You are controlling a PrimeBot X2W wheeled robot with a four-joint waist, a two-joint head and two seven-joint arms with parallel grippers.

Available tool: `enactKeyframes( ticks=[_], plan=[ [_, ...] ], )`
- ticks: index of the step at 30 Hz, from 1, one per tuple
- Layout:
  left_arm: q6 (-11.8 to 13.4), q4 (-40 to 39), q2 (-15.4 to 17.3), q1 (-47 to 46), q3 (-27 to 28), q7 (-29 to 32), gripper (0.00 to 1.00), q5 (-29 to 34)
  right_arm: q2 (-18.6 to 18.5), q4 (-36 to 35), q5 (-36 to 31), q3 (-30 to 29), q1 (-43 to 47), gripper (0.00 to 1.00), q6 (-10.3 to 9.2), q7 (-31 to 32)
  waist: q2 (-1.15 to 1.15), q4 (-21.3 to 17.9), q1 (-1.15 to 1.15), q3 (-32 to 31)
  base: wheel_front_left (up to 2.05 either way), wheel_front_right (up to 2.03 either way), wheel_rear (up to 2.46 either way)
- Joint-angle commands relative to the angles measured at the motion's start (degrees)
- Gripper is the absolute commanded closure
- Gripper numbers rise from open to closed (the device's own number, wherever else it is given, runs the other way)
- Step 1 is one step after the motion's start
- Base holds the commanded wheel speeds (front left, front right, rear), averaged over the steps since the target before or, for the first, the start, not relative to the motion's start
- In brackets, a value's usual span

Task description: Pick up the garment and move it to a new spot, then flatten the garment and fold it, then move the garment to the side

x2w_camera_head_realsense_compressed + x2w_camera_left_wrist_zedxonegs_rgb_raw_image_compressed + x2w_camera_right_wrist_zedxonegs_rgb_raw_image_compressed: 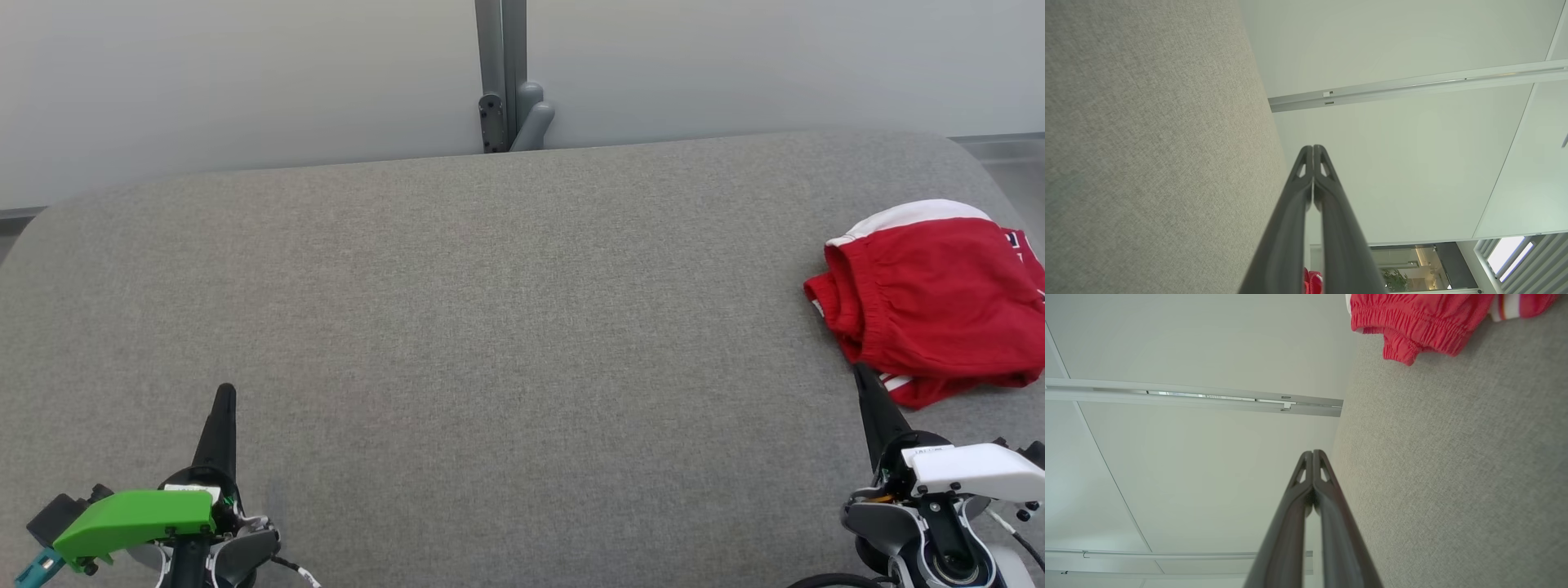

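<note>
A red garment with a white band and an elastic waist lies folded at the right edge of the grey fabric surface. Its gathered waistband shows at the top of the right wrist view, and a small red scrap of the garment peeks between the fingers in the left wrist view. My right gripper is shut, empty, its tip just below the garment's near edge. At the lower left my left gripper is shut on nothing, far from the garment.
A pale wall runs behind the surface, with a grey post and bracket at the back centre. The surface's rounded corners fall away at the far left and far right.
</note>
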Motion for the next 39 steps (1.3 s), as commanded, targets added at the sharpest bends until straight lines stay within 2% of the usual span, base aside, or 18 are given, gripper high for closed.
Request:
enactKeyframes(
  ticks=[1, 17, 39],
  plan=[
    [-0.02, -0.39, 0.02, -1.07, 0.29, 0.31, 1.0, -1.35, -0.33, 0.08, 1.57, 0.09, -0.74, 1.0, 0.03, 0.48, 0.0, -0.08, 0.0, 0.0, 0.0, 0.0, 0.0],
    [-0.02, -0.7, -0.07, -1.56, 0.86, 1.77, 1.0, -6.56, -0.38, 0.58, 8.35, 0.26, -1.6, 1.0, 0.02, 2.03, 0.0, -0.79, 0.0, 0.0, 0.0, 0.0, 0.0],
    [-0.02, -0.67, -0.06, -1.4, 0.82, 1.78, 1.0, -6.48, -0.37, 0.56, 8.28, 0.25, -1.48, 1.0, 0.02, 1.97, 0.0, -0.81, 0.0, 0.0, 0.0, 0.0, 0.0]
  ],
)
